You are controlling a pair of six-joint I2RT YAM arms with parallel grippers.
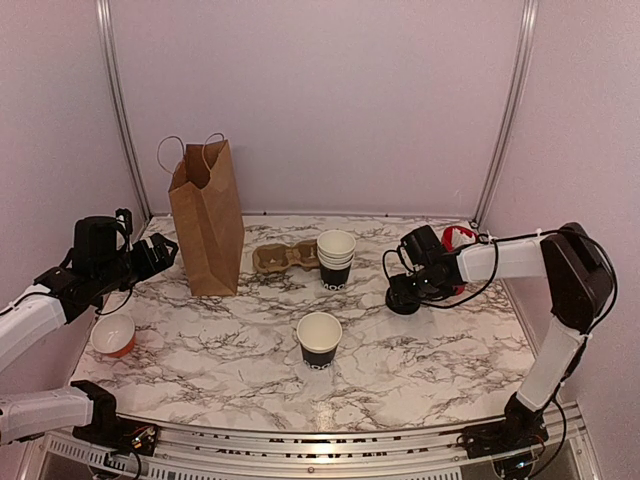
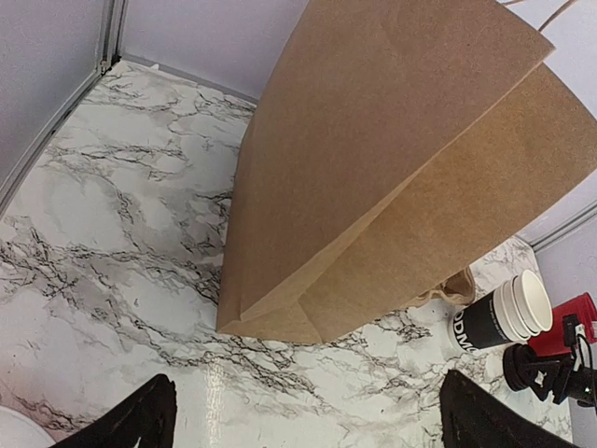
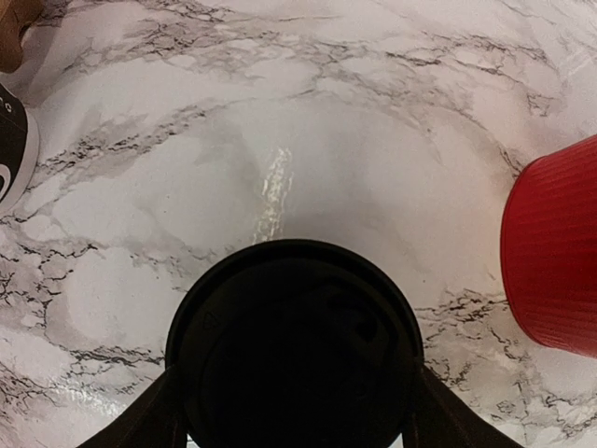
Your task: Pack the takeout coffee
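Note:
No lidded cup shows. A single lidless black paper cup (image 1: 319,340) with white lettering stands at the table's middle. My right gripper (image 1: 410,285) is shut on a loose black plastic lid (image 1: 403,297), low over the table at the right; in the right wrist view the lid (image 3: 297,355) fills the space between the fingers (image 3: 140,425). My left gripper (image 1: 160,252) is open and empty, just left of an upright brown paper bag (image 1: 207,215). In the left wrist view the bag (image 2: 392,168) stands beyond the spread fingertips (image 2: 131,420).
A stack of lidless white-rimmed cups (image 1: 335,258) stands behind the single cup, beside a cardboard cup carrier (image 1: 280,258). A red cup (image 1: 458,240) stands behind my right gripper, also seen in the right wrist view (image 3: 555,252). A small orange bowl (image 1: 113,335) sits front left.

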